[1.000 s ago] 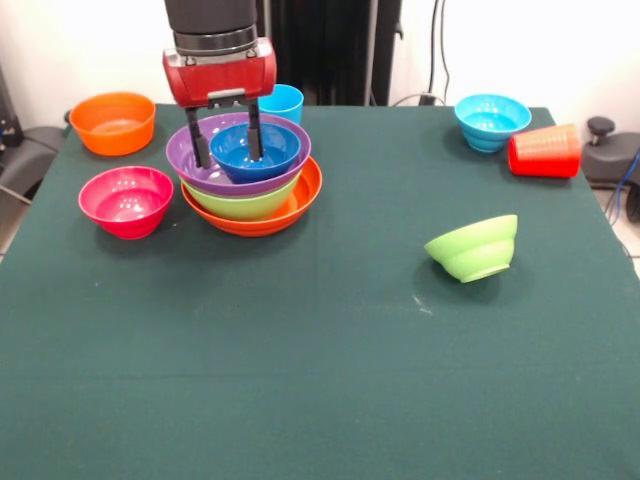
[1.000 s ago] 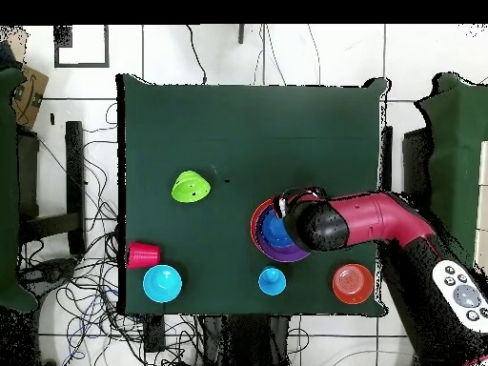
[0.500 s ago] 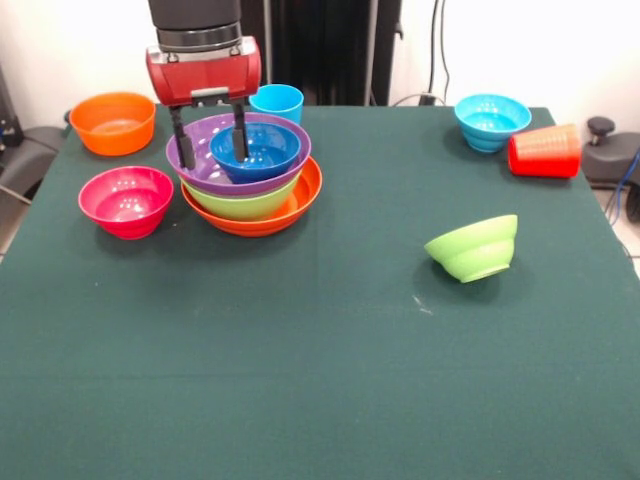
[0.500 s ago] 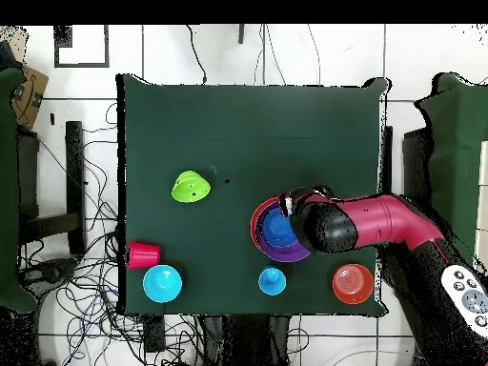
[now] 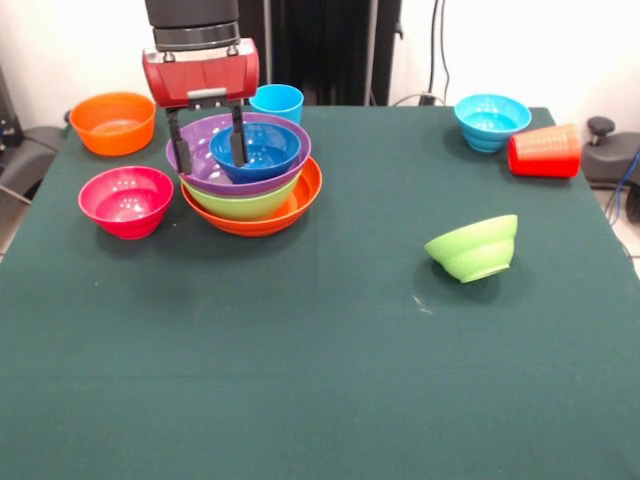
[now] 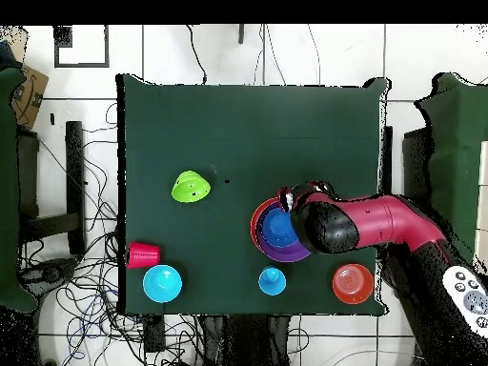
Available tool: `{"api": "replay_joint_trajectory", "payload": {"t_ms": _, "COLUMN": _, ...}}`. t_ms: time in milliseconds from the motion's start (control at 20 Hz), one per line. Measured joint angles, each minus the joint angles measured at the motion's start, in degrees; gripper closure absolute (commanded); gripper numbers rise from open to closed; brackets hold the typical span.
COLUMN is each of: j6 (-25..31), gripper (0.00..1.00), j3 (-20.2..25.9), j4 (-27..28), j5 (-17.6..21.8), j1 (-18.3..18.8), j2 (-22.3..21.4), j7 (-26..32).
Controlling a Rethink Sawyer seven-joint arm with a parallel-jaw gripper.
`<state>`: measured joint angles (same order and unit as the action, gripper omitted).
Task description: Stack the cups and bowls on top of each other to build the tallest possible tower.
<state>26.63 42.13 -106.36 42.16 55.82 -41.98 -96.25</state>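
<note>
my gripper above the tower of nested glossy plastic bowls, at the table's far side in the front view.

the tower, bottom to top: a wide orange bowl, a lime green bowl, a purple bowl, and a smaller dark blue bowl sitting off-centre inside the purple one. my two dark fingers are spread apart and hold nothing; one hangs by the purple rim, the other in front of the dark blue bowl's edge. a smooth light blue tumbler stands upright just behind the tower; a magenta-red bowl and a small orange bowl sit beside it. well apart lie a tilted small lime green bowl, a light blue bowl and a ridged red tumbler on its side.
</note>
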Motion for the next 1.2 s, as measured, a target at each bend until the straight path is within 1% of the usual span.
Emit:
{"api": "replay_joint_trajectory", "payload": {"t_ms": 750, "j6": -0.21, "gripper": 0.00, "j3": 0.02, "j4": -0.01, "j5": 0.02, "j1": 0.47, "j2": -0.41, "j7": 0.00}}
{"api": "replay_joint_trajectory", "payload": {"t_ms": 1200, "j6": 0.66, "gripper": 0.00, "j3": 0.54, "j4": 0.00, "j5": 0.04, "j1": 4.33, "j2": -0.23, "j7": 0.00}}
